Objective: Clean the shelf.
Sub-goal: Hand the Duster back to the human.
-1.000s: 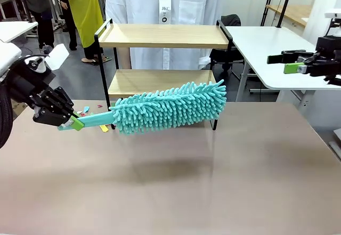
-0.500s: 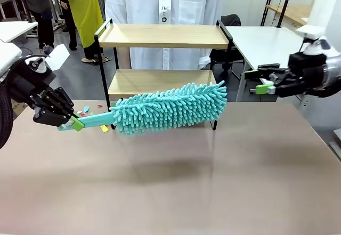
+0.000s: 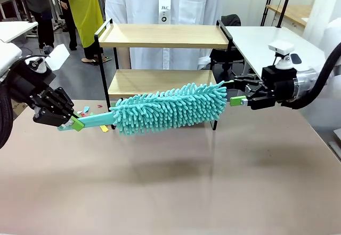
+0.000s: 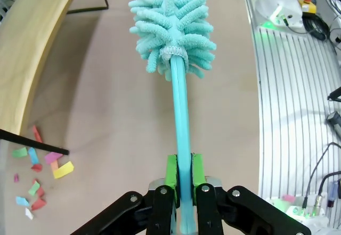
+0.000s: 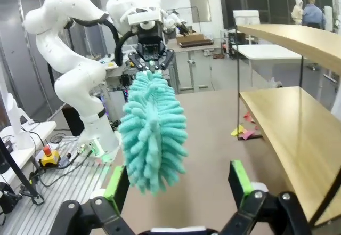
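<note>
My left gripper (image 3: 74, 122) is squeezed tight on the blue handle of the duster (image 3: 168, 108). I hold it out flat above the brown table (image 3: 170, 187), so the fluffy teal head hangs in the air in front of the shelf (image 3: 162, 36). My right gripper (image 3: 238, 92) is wide open and has nothing in it. It sits just past the fluffy tip of the duster, with one finger on each side of where the tip points.

The shelf stands at the far edge of the table, and a person in a white coat (image 3: 160, 11) stands right behind it. Both wooden boards look bare. Little bits of colored paper (image 4: 40, 168) lie on the table by the shelf's left leg.

Here is what I think could go wrong. If my right gripper closes on the soft fluff, it may slip off, because the fluff squishes. If both arms pull different ways, the thin handle could bend or slide out of my left fingers. The duster is long, so a quick swing could bump the black frame and push the light shelf toward the person. Sweeping too fast might also scatter the paper bits off the table.
</note>
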`<state>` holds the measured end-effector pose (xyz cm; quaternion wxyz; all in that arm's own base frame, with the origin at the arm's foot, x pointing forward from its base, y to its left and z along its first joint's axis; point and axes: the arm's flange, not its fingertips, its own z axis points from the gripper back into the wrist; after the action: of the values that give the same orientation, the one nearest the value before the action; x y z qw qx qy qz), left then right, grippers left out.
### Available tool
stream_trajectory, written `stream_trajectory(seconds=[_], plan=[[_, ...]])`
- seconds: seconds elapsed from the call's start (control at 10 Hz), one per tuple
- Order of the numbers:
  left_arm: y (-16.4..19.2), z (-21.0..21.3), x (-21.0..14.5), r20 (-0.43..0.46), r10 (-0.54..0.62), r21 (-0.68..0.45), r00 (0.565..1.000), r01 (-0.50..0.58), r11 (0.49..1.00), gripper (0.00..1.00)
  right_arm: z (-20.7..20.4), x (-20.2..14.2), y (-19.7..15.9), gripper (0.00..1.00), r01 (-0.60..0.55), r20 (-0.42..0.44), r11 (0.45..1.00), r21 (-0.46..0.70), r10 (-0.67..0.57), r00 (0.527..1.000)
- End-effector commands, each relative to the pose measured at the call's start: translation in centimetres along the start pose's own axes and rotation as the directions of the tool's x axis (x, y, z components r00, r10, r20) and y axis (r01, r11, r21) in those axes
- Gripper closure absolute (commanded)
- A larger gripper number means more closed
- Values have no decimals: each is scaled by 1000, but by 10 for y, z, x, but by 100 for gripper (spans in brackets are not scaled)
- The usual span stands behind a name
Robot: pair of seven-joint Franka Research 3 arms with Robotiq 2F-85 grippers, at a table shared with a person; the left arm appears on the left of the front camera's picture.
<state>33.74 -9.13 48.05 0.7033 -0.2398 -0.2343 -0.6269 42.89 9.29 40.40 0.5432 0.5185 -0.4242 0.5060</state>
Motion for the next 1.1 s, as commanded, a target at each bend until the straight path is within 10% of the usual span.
stream_trajectory(seconds=[0.0, 1.0], plan=[[-1, 2, 1, 6, -8, 1, 1000, 8, 1000, 87, -11, -1, -8, 0, 29, 70, 999, 44, -32, 997], [-1, 2, 1, 6, -8, 1, 1000, 8, 1000, 87, -75, 3, -12, 0, 37, 35, 986, 161, -43, 998]])
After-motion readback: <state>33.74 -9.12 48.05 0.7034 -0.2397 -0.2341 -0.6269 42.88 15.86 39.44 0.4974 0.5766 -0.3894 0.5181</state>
